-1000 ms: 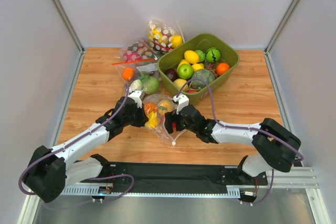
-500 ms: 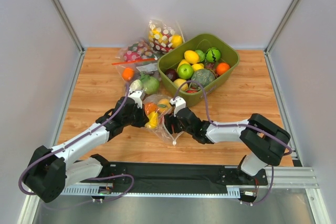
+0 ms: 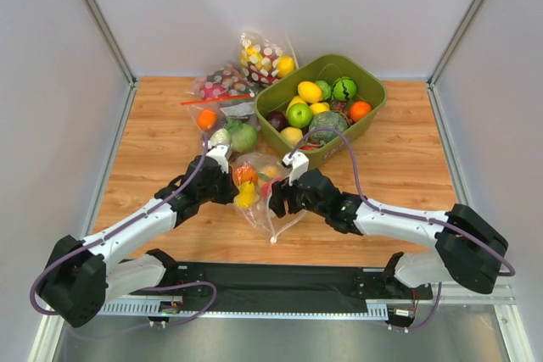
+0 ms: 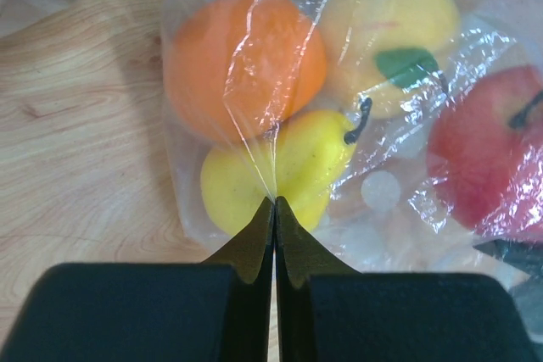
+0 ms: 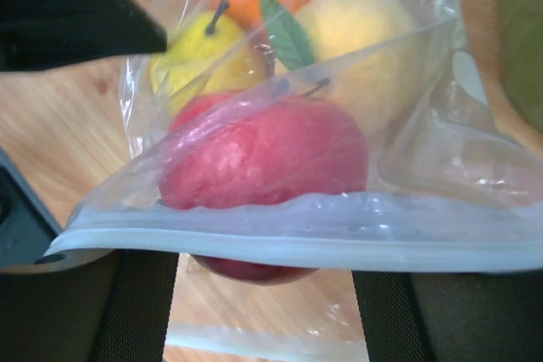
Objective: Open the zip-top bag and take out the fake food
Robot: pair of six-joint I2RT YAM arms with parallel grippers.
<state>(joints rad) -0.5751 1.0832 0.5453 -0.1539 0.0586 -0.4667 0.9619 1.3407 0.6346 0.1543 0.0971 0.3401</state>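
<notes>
A wooden table [image 3: 407,167] with warm brown grain stands inside a booth of plain pale grey walls [image 3: 170,14]. Thin metal posts [image 3: 97,19] run up the back corners. At the near edge lies a black strip [image 3: 280,277] on a metal rail [image 3: 475,286]. The light is even and soft

Clear dotted zip-top bag [image 3: 265,209], fake food [image 4: 246,65] inside

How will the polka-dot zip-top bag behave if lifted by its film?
Likely floppy: the zip-top bag film wrinkles and tents where the left gripper pinches it. Probably sagging and shifting, since the fake food lies loose inside. The glossy film may slip.
</notes>
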